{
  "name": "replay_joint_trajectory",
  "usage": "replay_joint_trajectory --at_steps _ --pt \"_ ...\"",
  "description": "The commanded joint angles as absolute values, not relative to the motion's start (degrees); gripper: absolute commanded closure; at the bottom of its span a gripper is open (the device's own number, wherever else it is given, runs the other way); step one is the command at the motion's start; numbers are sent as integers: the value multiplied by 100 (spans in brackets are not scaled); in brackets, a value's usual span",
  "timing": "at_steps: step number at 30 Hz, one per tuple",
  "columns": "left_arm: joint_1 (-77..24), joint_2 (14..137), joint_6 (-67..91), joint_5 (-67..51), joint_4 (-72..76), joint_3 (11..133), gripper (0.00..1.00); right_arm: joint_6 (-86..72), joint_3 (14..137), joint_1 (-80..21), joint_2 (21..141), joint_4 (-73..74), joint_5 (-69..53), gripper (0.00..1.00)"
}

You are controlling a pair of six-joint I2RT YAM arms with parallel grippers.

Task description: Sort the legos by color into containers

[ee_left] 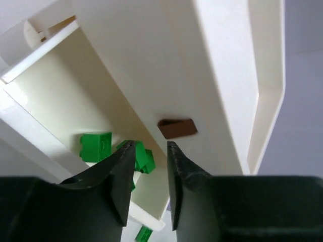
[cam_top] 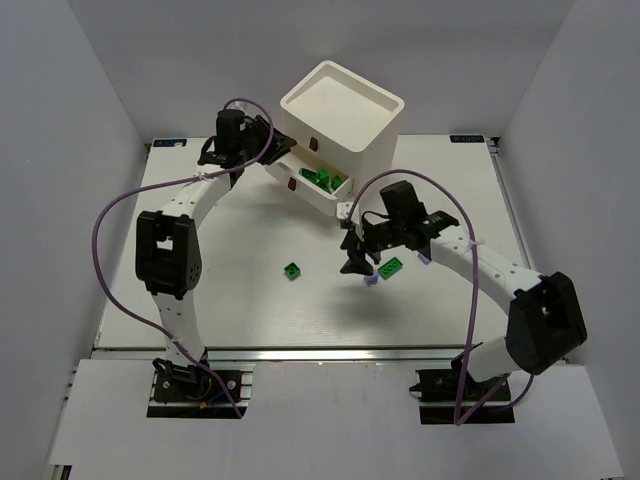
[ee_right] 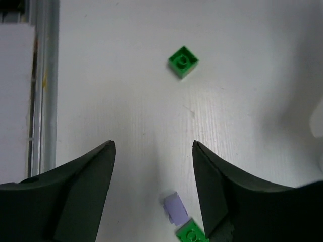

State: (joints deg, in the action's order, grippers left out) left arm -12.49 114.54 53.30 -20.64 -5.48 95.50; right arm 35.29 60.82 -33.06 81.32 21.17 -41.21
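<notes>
The white cabinet stands at the back centre with its lower drawer pulled out toward the left front. The open drawer holds several green legos; they also show in the left wrist view. My left gripper is at the drawer fronts, just below a red-brown pull, its jaws narrowly apart and empty. My right gripper is wide open above the table, over a lavender lego that touches a flat green lego. Another green lego lies alone.
The cabinet's recessed top is bare. A metal rail runs along the table's near edge. White walls close in the table on the left, back and right.
</notes>
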Motion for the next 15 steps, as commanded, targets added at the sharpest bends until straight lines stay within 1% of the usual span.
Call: replay_joint_trajectory --at_steps 1,2,3,4,6,7,9,10,13,14,15 --pt "-1213 10487 5248 -2180 -334 9467 61 5210 6064 -3524 8507 2592 -5044 31" --pt "-1152 10103 5195 -2101 -325 9109 78 5621 6151 -3620 8751 2671 -5071 30" --pt "-1151 10099 5133 -2005 -369 9106 84 5625 6213 -3673 8893 2715 -5063 30" --pt "-1151 9629 4863 -1900 -430 8705 87 5921 6292 -3717 9060 2751 -4975 26" --pt "-1151 9143 4546 -1715 -815 8290 88 6047 6555 -3928 9489 2673 -4826 23" --pt "-1151 8645 4283 -1566 -939 7827 82 6038 6652 -3990 9631 2620 -4608 22" --pt "-1151 8080 4044 -1468 -1272 7271 64 6003 6828 -4182 10008 2392 -4369 19" --pt "-1151 7520 4008 -1329 -1388 6712 45 5959 7012 -4279 10124 2347 -4116 19" --pt "-1151 6682 3938 -978 -1871 5944 29 5819 7433 -4482 10607 2163 -3615 19" --pt "-1151 6175 3946 -871 -2037 5585 28 5679 7566 -4543 10739 2136 -3491 19" --pt "-1151 5918 3946 -766 -2352 5424 28 5608 7689 -4605 10966 2136 -3402 19"
